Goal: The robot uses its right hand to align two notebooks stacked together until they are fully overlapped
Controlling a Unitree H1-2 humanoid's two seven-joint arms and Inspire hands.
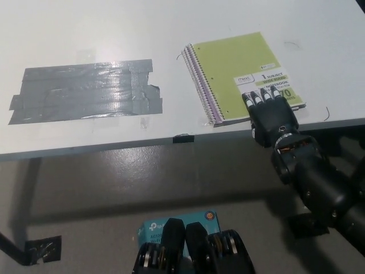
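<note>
A lime-green spiral notebook (236,71) lies on the white table (171,34), turned a little counter-clockwise, its wire spine on the left. Under it a second notebook (212,116) shows only as a thin purple-and-white strip along the spine side and front left corner. My black right hand (270,117) lies flat with fingers spread and fingertips (263,96) on the green cover's near right corner, on the white label, at the table's front edge. It holds nothing. The white left hand is out of view.
A wide patch of grey duct tape (85,91) covers the table's left part. A small black tape tab (183,138) sits on the front edge. Below the edge is grey floor with a teal box (157,227).
</note>
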